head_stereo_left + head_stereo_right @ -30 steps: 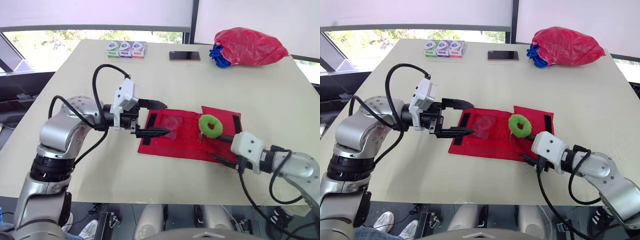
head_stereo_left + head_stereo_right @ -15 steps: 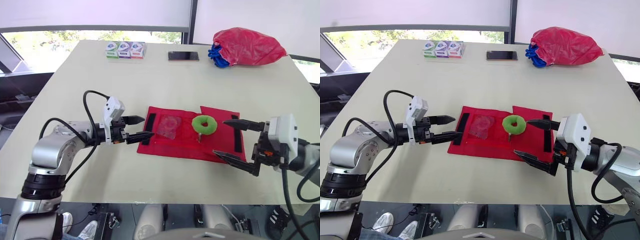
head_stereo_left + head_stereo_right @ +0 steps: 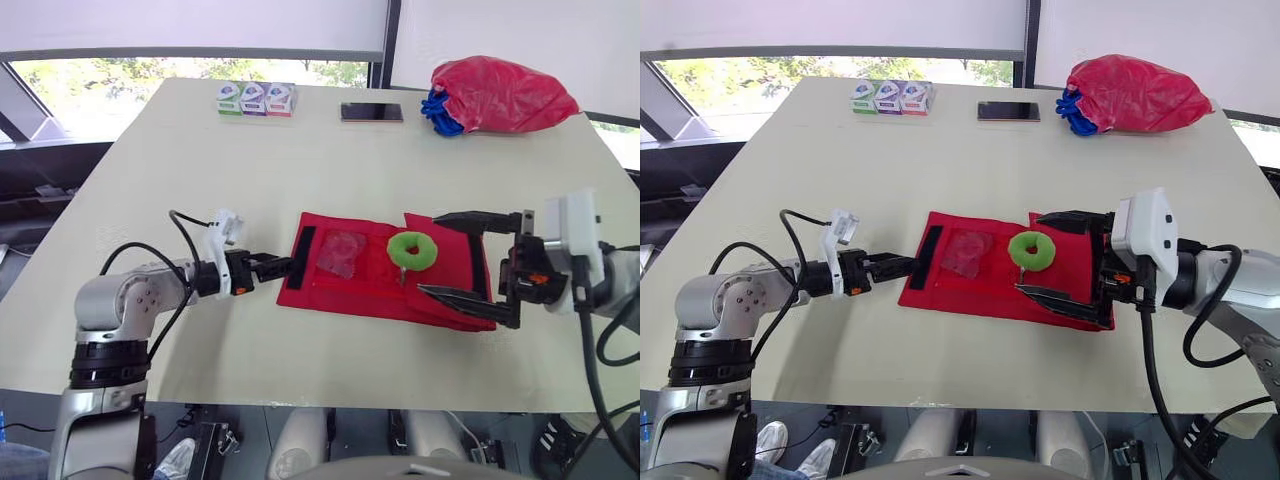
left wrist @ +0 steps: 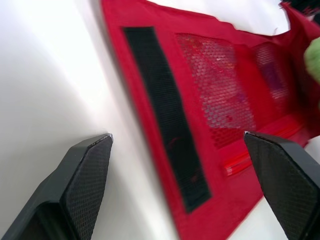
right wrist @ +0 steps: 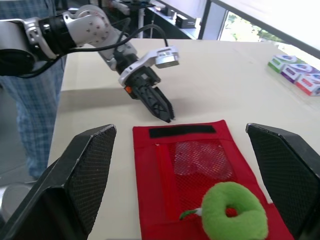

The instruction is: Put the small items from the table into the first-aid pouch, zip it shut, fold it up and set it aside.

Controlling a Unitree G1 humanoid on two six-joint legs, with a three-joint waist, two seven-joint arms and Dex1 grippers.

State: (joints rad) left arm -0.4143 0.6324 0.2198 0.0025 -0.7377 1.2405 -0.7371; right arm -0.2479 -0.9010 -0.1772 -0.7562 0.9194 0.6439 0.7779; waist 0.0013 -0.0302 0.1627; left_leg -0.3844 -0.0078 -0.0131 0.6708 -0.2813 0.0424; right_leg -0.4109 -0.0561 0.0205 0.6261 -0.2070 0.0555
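Right tool (image 3: 1028, 254) gapes wide over red pouch (image 3: 975, 292) beside green ring (image 3: 1017, 250).

— Contents of the mesh pocket (image 3: 342, 254)?
— Blurred; impossible to name; labels on the small boxes (image 3: 254, 99) too tiny to read; right end of the pouch (image 3: 370, 285) partly covered by the right gripper (image 3: 428, 253).

Red fabric first-aid pouch (image 3: 370, 288) on a cream tabletop (image 3: 300, 170).
The pouch carries black strips (image 3: 303, 252) and a red honeycomb mesh pocket (image 4: 220, 95); a bright green fuzzy ring (image 3: 418, 250) lies on it. Farther back are a red plastic bag (image 3: 500, 95), a blue bundle (image 3: 437, 110), a black phone (image 3: 371, 112), and green, purple and red boxes (image 3: 256, 99).
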